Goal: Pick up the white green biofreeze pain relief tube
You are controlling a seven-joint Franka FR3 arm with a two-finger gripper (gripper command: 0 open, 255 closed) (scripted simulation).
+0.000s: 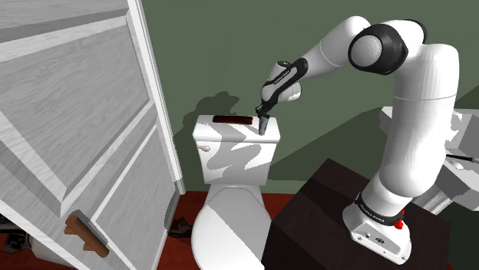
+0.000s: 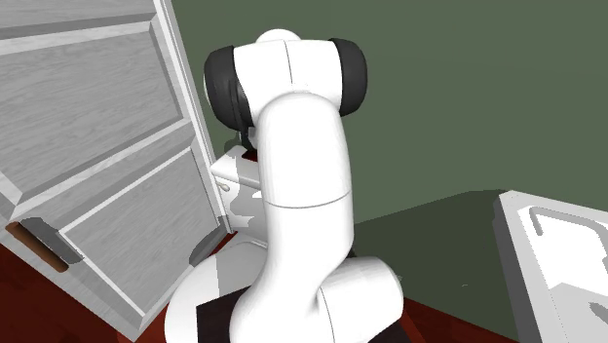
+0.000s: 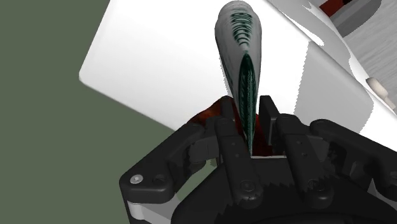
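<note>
The white and green tube stands clasped between my two black fingers, its free end pointing away from the hand toward the white toilet tank. In the shoulder view my gripper points down at the right end of the tank lid, shut on the small greyish tube. I cannot tell whether the tube's end touches the lid. In the second exterior view the arm hides the hand.
A dark red-brown flat item lies on the lid's back. The toilet bowl sits below. A large grey panelled door stands close on the shoulder view's left. A white sink is beside the dark stand.
</note>
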